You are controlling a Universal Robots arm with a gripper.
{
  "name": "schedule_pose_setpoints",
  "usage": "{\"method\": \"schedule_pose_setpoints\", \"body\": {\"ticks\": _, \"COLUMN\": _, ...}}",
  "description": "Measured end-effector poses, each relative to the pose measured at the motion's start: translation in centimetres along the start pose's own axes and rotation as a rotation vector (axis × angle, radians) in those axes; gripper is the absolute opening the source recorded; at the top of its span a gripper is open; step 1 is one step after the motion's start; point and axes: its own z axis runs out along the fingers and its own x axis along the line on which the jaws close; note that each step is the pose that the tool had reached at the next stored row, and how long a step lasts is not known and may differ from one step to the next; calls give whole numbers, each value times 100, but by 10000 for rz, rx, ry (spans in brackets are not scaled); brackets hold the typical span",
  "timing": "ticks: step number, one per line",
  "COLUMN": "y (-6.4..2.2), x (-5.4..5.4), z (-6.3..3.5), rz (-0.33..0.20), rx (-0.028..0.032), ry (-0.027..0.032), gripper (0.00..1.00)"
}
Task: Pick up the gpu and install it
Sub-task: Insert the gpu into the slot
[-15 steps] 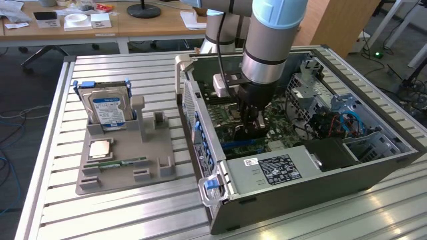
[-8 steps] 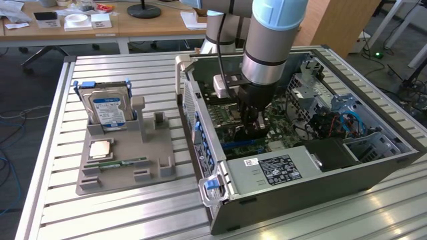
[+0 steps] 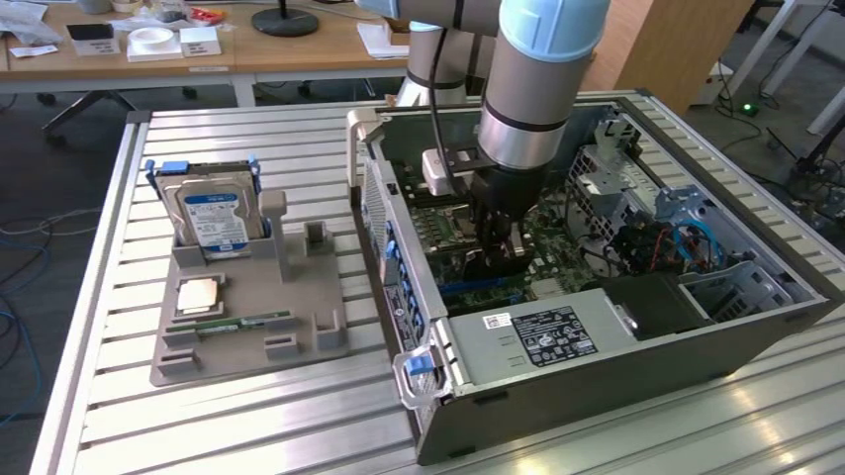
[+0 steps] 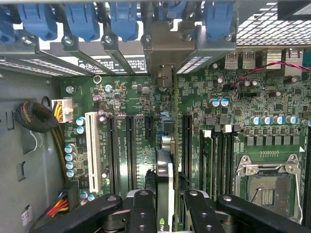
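Clamping the thin dark gpu (image 4: pixel 164 170) on edge, the black two-fingered gripper (image 4: pixel 167 200) poises it over the green motherboard (image 4: pixel 131 97). Judged purpose: edge-first entry into a black slot (image 4: pixel 130 145).

Soft daylight fills the exterior view, with glare on the slatted table (image 3: pixel 787 414) at its right. The wrist view's motherboard (image 4: pixel 141 104) is evenly lit, and the gpu (image 4: pixel 164 187) edge gleams.

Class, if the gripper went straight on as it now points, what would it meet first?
Likely the motherboard: the gripper points at it, shut on the gpu, whose edge would touch first; depth unclear.
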Motion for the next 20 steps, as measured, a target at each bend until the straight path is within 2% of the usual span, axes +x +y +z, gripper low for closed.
{"method": "schedule_pose_setpoints", "body": {"ticks": 20, "y": 4, "x": 4, "z": 24, "rz": -1, "rx": 0, "ry": 0, "gripper": 27}}
